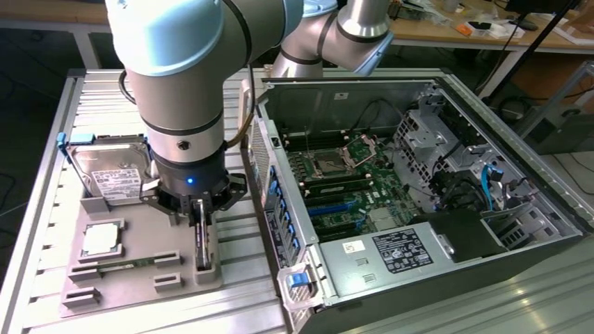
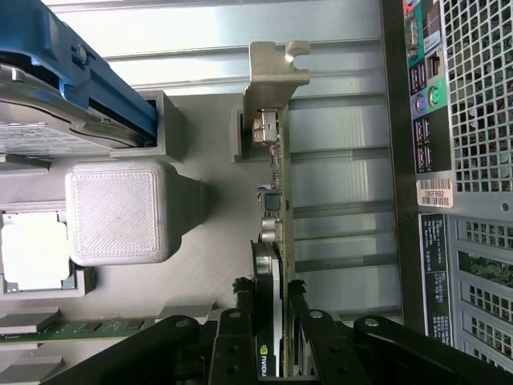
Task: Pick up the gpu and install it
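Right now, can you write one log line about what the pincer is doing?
pincer: shut on gpu | gpu: standing on edge in gray tray slot | install: not yet done

Print on case sticker (image 2: 435, 192) illegible.

Green gpu (image 2: 286, 233) w/ silver bracket (image 2: 272, 72), black end effector (image 2: 270, 290), grey tray (image 2: 212, 261)

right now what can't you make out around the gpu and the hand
gpu faces: exterior view, the card stands edge-on and the hand covers its upper edge
gpu fan end: wrist view, cut off by the picture edge past the hand's fingers
hard drive edge beside the arm: exterior view, the arm covers it
hard drive label text: too small
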Action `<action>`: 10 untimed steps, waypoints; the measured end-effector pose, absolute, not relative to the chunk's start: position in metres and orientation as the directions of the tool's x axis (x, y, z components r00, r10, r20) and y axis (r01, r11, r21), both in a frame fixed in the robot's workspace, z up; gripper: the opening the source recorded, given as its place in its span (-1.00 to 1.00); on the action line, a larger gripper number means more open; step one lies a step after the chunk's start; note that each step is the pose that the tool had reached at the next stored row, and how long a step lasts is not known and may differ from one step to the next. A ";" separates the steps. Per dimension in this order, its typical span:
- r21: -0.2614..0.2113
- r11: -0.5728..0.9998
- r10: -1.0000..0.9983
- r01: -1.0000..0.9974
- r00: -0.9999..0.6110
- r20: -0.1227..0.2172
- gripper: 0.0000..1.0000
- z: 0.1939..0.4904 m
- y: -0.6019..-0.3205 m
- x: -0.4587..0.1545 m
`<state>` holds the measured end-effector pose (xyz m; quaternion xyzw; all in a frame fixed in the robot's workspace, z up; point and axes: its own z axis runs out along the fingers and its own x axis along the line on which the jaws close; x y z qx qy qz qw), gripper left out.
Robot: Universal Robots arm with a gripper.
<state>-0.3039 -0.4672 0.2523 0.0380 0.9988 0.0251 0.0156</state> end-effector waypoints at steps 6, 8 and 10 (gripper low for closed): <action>0.051 0.996 0.077 0.075 -0.997 -0.029 -0.46 0.254 -0.467 -0.304; 0.051 0.996 0.077 0.075 -0.997 -0.029 -0.46 0.255 -0.467 -0.304; 0.051 0.996 0.077 0.075 -0.997 -0.029 -0.46 0.255 -0.467 -0.304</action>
